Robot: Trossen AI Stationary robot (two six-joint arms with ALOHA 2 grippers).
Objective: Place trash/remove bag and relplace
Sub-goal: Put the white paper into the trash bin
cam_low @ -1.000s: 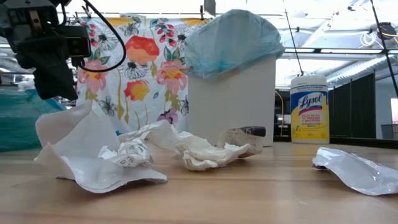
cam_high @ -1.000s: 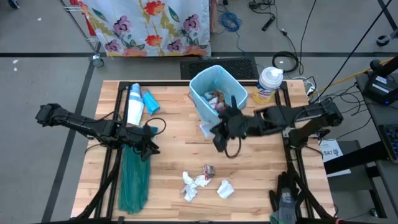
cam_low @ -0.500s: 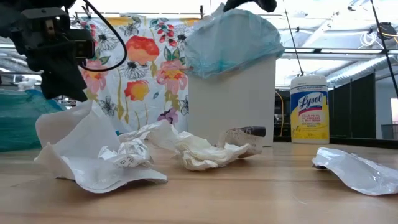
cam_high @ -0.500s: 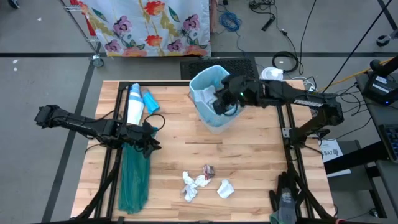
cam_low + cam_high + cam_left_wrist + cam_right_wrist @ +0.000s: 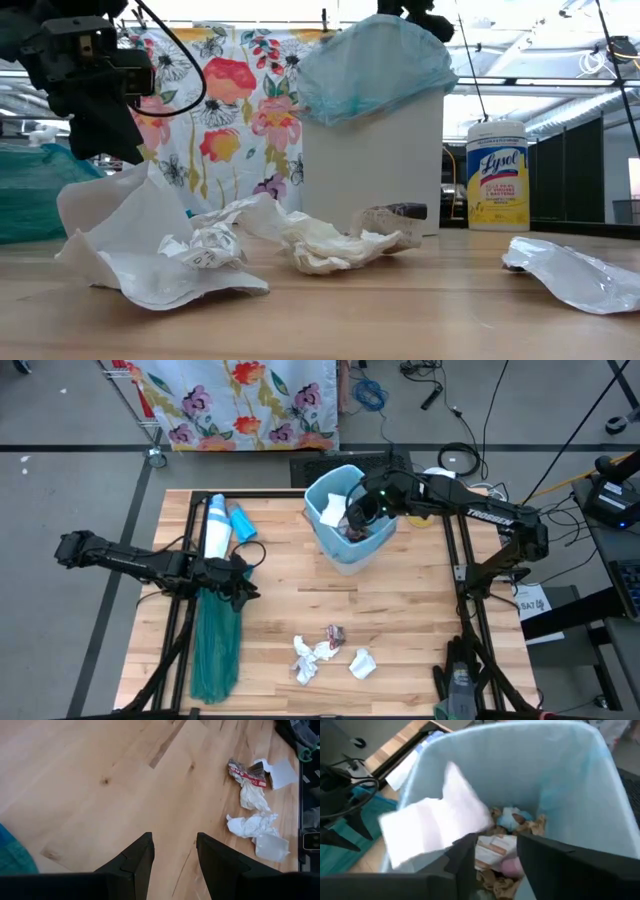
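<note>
The robot is putting trash into the small white bin point(image 5: 375, 165), which is lined with a thin pale blue plastic bag point(image 5: 322, 498). The right gripper point(image 5: 358, 512) hangs over the bin mouth, fingers spread, and a white paper scrap point(image 5: 434, 827) is falling in. Next it likely must fetch the crumpled white and brown scraps point(image 5: 328, 654) near the front of the light wooden table point(image 5: 290, 600). The left gripper point(image 5: 243, 586) waits spread and empty, beside a teal bag point(image 5: 215, 648). A flowered cloth point(image 5: 238, 398) hangs behind.
</note>
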